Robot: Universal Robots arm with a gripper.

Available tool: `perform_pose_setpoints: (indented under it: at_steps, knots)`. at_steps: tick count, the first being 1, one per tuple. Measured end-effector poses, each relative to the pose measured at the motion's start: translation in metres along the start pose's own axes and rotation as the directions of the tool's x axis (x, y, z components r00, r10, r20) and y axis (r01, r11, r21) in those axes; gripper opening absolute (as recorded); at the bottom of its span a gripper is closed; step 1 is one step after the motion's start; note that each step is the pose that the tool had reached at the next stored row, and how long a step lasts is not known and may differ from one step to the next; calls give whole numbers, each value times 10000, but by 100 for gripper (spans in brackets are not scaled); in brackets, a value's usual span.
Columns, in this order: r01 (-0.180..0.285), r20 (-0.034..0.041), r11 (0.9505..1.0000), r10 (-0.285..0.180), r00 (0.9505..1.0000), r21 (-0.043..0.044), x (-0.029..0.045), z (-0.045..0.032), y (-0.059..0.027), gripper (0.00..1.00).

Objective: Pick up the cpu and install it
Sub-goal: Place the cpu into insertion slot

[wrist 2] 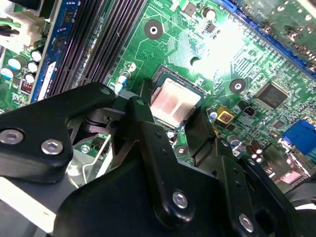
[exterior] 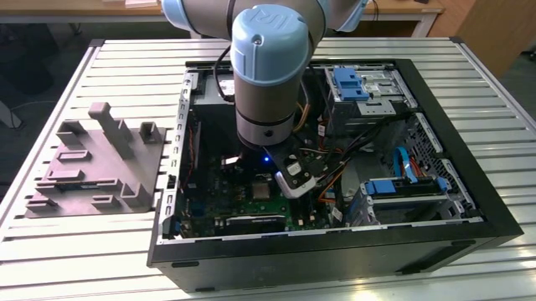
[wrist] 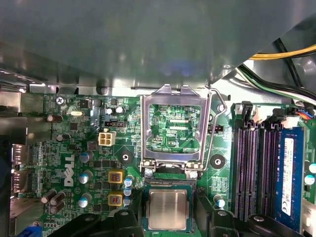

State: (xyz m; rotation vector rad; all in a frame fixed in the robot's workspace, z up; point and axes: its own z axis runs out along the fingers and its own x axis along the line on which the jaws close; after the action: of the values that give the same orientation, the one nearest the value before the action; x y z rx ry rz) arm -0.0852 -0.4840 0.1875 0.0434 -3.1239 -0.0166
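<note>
Arm: one pale blue and grey robot arm reaches down into one open black computer case on the slatted metal table.
End effector: one end effector, low over the green motherboard. Its two black fingers are spread apart, open, one on each side of the socket, and grip nothing.
Cpu: one cpu, silvery and square. In both wrist views it lies flat in the socket, between the fingers.
Metal frame: one hinged frame stands lifted open just beside the socket.
Yellow parts: two small yellow squares on the motherboard, near the socket.
White plug housing: one.
Memory: one blue stick stands beside the black slots.
Tray: one grey tray on the table, at the exterior view's left of the case.
Blue brackets: two inside the case.
Writing: white lettering on the motherboard; one long white label on the blue stick.
</note>
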Motion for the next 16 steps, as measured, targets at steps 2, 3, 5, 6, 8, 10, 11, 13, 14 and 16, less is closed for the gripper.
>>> perform_pose_setpoints:
  at_steps: [2, 3, 5, 6, 8, 10, 11, 13, 14, 16]
  knots:
    - [0, -1, 10000, 0, 10000, -26, -3, 3, -1, 54]
    - [0, 1, 10000, 0, 10000, -47, -3, 5, -1, 54]
    - [2, 0, 10000, -2, 10000, -85, -4, 8, -2, 53]
    - [1, 1, 9999, -1, 10000, -105, -4, 11, -1, 47]
    - [2, 4, 9999, -1, 10000, -138, -4, 16, -1, 47]
    - [2, 3, 9999, -2, 10000, -145, -4, 16, -1, 47]
    - [1, 4, 9999, -1, 10000, -147, -4, 16, -1, 47]
    - [-30, 5, 9999, 30, 10000, -150, -4, 17, 0, 47]
    - [-33, 6, 9999, 33, 10000, -155, -5, 19, 0, 47]
    - [-36, 7, 9999, 36, 10000, -154, -4, 22, 0, 49]
